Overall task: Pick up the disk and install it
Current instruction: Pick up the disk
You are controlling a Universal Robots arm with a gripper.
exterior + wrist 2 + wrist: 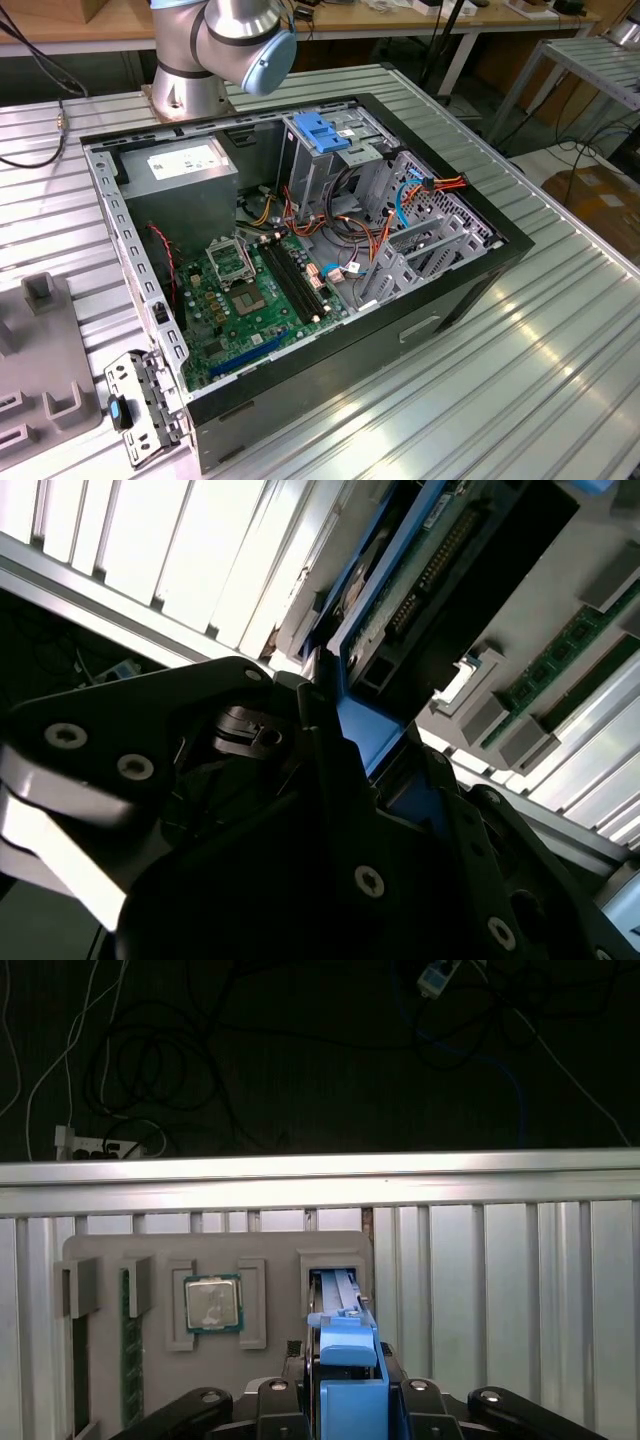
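In the first wrist view the disk (342, 1312) stands on edge, its blue side rail uppermost, at a slot of a grey parts tray (270, 1245). My gripper (345, 1375) is shut on it, with dark fingers on either side of the blue rail. In the second wrist view the disk (430, 570) shows its green circuit board and connector row, with the blue rail running down between the black fingers (330, 750) of my gripper (375, 755).
The tray also holds a processor chip (212, 1303) and memory sticks (128, 1345). In the exterior view an open computer case (470, 290) lies on the ribbed metal table, with a blue-topped drive cage (325, 135) and grey power supply (185, 170). The arm base (215, 45) stands behind it.
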